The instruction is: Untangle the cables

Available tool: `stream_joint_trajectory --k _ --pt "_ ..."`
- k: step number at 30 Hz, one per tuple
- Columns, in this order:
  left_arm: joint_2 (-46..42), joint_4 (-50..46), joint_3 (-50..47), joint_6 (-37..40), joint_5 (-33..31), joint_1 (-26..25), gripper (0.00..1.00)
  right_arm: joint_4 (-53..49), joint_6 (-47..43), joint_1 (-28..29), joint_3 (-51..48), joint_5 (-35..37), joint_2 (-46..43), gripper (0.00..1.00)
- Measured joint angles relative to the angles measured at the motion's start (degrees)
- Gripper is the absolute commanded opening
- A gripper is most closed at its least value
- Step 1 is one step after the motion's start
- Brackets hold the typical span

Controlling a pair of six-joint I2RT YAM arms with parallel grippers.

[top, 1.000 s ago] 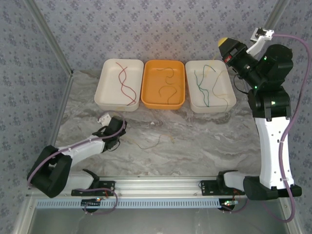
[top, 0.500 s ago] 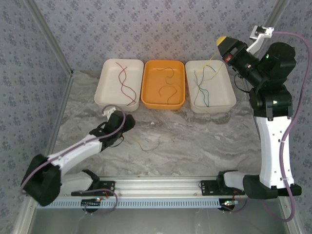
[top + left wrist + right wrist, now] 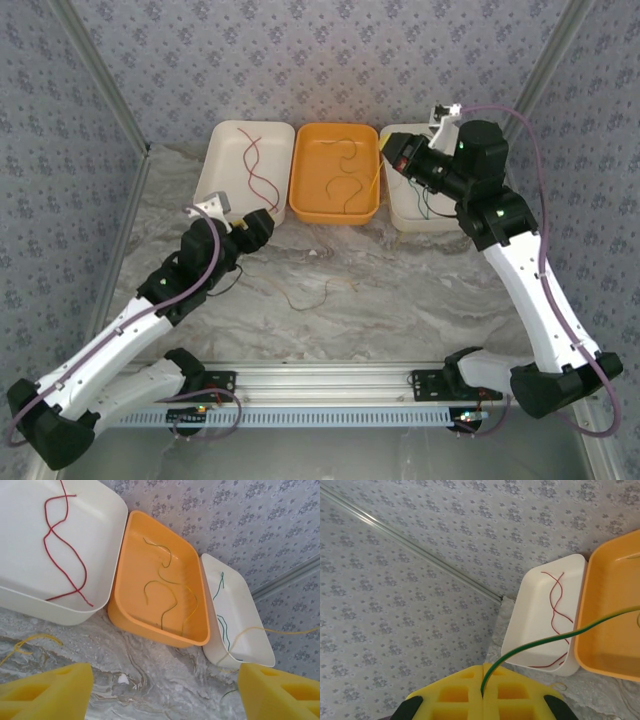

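Observation:
Two dark red cables (image 3: 258,170) lie in the left white tray (image 3: 212,195). Thin green and yellow cables (image 3: 345,185) lie in the orange tray (image 3: 302,205), and green ones (image 3: 222,625) in the right white tray (image 3: 400,215). My right gripper (image 3: 483,680) is shut on a green cable (image 3: 545,640) that arcs away over the orange tray; from above this gripper (image 3: 397,160) hangs between the orange and right trays. My left gripper (image 3: 165,695) is open over bare table just in front of the left white tray, fingers (image 3: 50,690) wide apart and holding nothing.
A thin loose cable (image 3: 305,295) lies on the marble table in front of the trays, and a yellow wire (image 3: 30,642) lies by my left finger. A small white speck (image 3: 122,679) sits on the table. Patterned walls close in the back and sides.
My left gripper has opened and reached forward to the trays' front edge. The right arm has swung left and down, carrying the green cable from the far right to above the trays.

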Motion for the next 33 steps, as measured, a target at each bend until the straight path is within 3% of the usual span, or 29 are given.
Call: stream_joint_trajectory --k 5,9,16,21,25,29,33 --pt "0.6 2.8 -3.7 -4.9 3.8 -1.5 0.78 0.7 -0.8 1.1 -0.3 1.1 -0.6 0.0" --pt "4.3 6.5 -5.7 -7.9 5.6 -6.2 0.74 1.3 -1.5 3.2 -2.4 2.2 -2.4 0.0" --pt "8.0 9.2 -7.0 -10.5 4.5 -14.3 0.67 0.6 -4.3 4.4 -15.3 6.6 -8.9 0.0" --pt "8.0 9.1 -7.9 -11.2 1.0 -18.8 0.67 -2.9 -5.8 -0.4 -26.7 9.5 -18.0 0.0" --pt "8.0 7.2 -9.8 -12.2 -2.7 -19.1 0.67 -4.2 -6.0 -6.6 -31.8 9.0 -22.6 0.0" --pt "8.0 0.4 -10.4 -14.2 -8.2 -18.5 0.69 -4.6 -6.5 -9.0 -34.7 8.3 -22.8 0.0" --pt "7.3 -5.9 -10.9 -15.8 -9.4 -11.3 0.7 -4.8 -7.3 -10.1 -36.2 8.2 -21.1 0.0"
